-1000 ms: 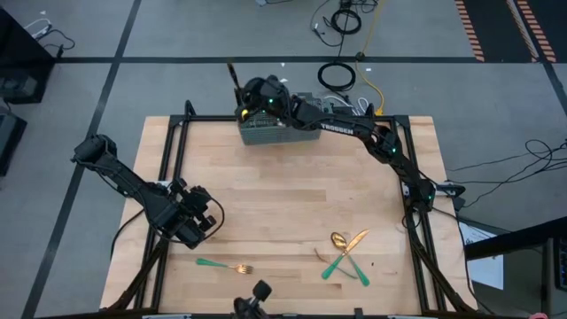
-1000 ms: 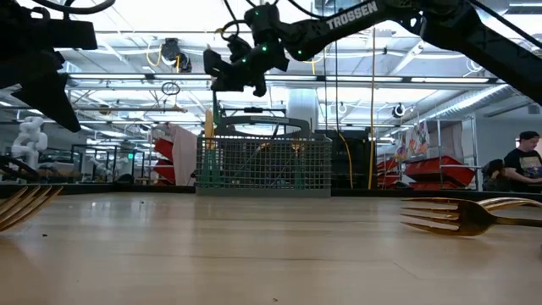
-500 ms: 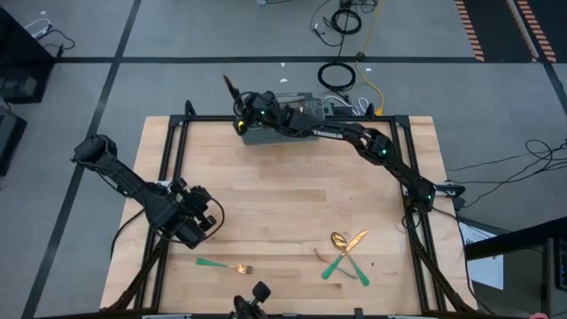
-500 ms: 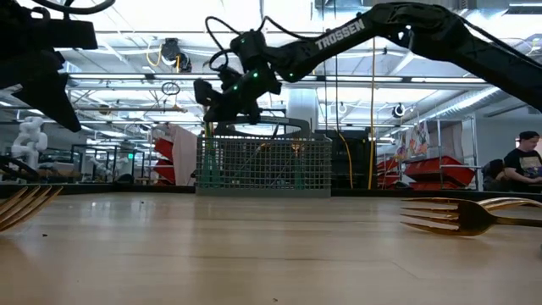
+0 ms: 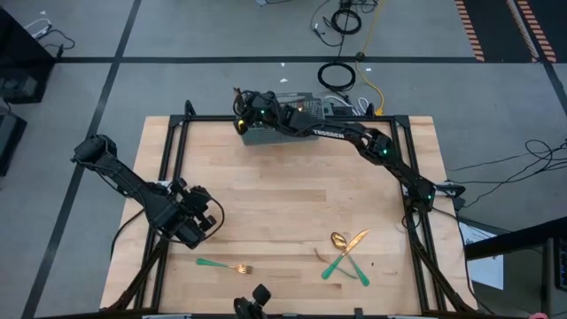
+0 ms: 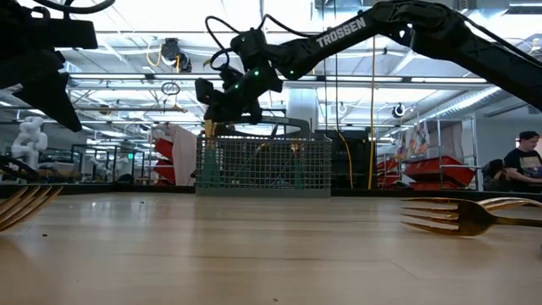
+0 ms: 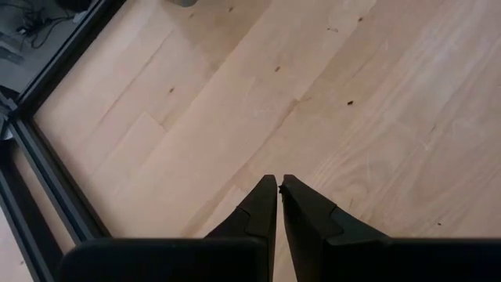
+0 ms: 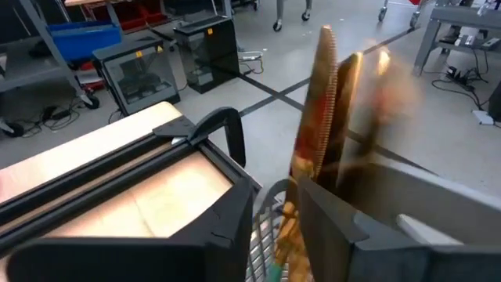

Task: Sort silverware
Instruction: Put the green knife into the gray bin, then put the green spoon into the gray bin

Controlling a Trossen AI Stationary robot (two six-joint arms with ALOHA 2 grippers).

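Observation:
My right gripper [image 5: 242, 110] [image 6: 215, 95] hangs open over the left end of the grey wire-mesh caddy [image 5: 268, 136] [image 6: 262, 165] at the table's far edge. In the right wrist view a gold serrated knife [image 8: 319, 102] stands in the gap between the fingers [image 8: 278, 188], close to one finger; its lower part goes down into the caddy mesh [image 8: 266, 223]. My left gripper [image 5: 205, 225] [image 7: 279, 182] waits shut above bare wood at the left. A fork [image 5: 226, 267] and a crossed spoon, knife and other pieces [image 5: 345, 251] lie flat near the near edge. My right gripper has the knife's blade [image 8: 309, 168] right beside one finger [image 8: 333, 215], with a gap to the other finger. I cannot tell whether the finger touches the blade. The knife stands nearly upright, blade up and lower end in the caddy.
More gold pieces show inside the caddy [image 8: 286, 227]. In the low view, fork tines lie close at the left [image 6: 25, 203] and right [image 6: 461, 216]. A black frame rail [image 5: 177, 151] edges the table. Bare wood [image 5: 283, 195] spans the middle. A person sits far off in the room [image 6: 525, 161].
My right gripper has come down over the caddy's left end. The knife that stuck out far beyond its fingers has sunk lower and now shows only a short length past them.

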